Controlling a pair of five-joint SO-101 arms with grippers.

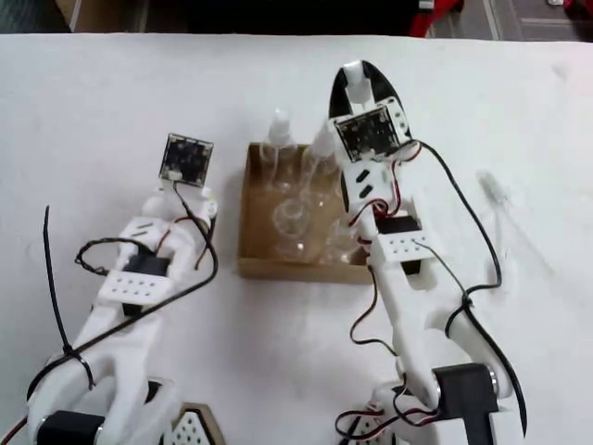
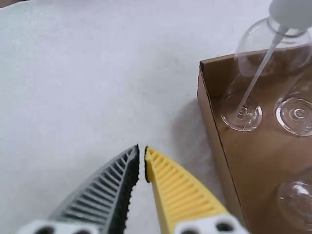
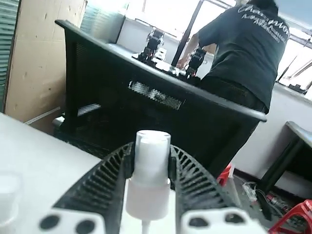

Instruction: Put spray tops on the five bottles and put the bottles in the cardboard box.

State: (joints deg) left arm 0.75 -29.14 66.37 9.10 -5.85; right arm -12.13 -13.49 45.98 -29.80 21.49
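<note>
Right wrist view: right gripper (image 3: 151, 147) clamped on spray top (image 3: 150, 178). Left wrist view: left gripper (image 2: 142, 160) closed beside cardboard box (image 2: 208, 114).

My left gripper (image 2: 142, 158) has matt plastic fingers (image 2: 105, 195), one grey and one yellow, both moulded with fine ridges and toothed edges. My right gripper (image 3: 151, 148) is matt black plastic with the same ribbing, pressed against a spray top (image 3: 148, 168) of smooth white plastic with a slight sheen. The bottle (image 2: 251, 44) is clear, glossy plastic. The cardboard box (image 2: 210, 117) is plain brown board, dull and fibrous. The table cover (image 2: 87, 73) looks white, matt and faintly grainy.
</note>
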